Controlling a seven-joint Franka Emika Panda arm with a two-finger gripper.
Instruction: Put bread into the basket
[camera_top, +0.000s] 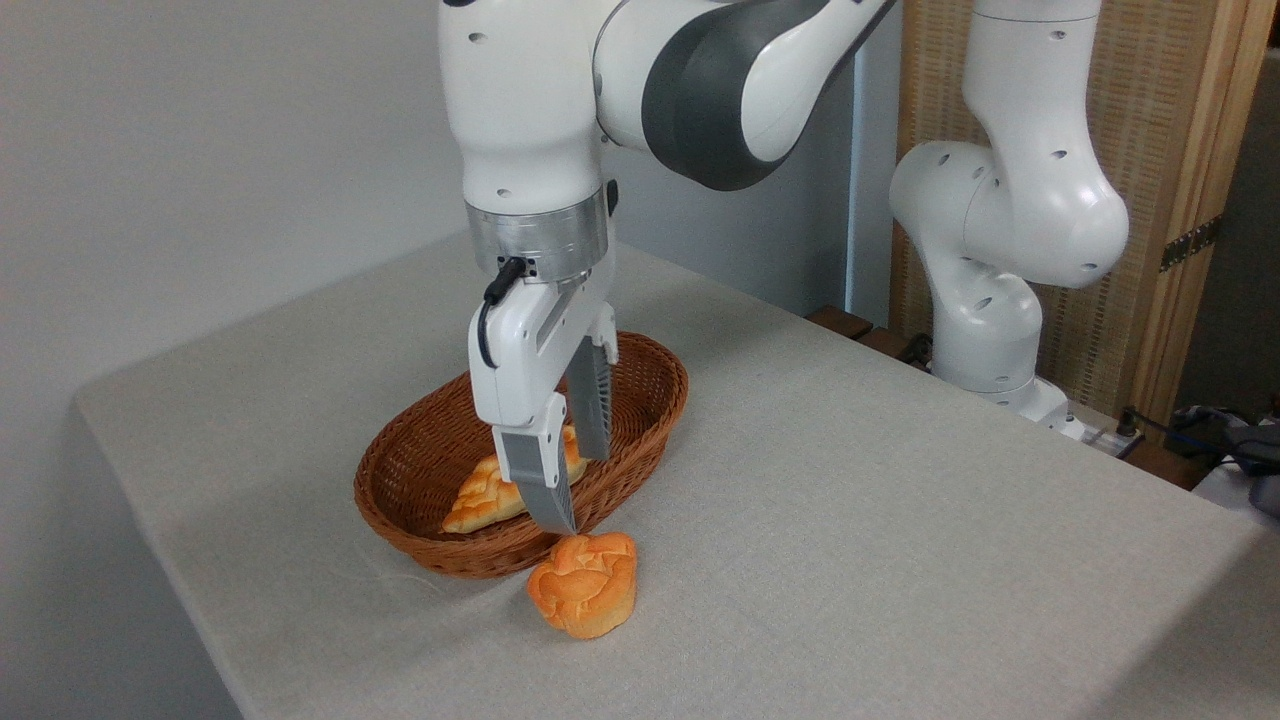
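Two grey fingers (552, 490) of the gripper (575, 490) point down, spread wide w/ nothing between them. Near fingertip hangs just above the bread (583, 583); can't tell if it touches. Bread sits on the table (850, 520), outside and just beside the basket (655, 410) rim. A braided loaf (487, 497) lies inside the basket.
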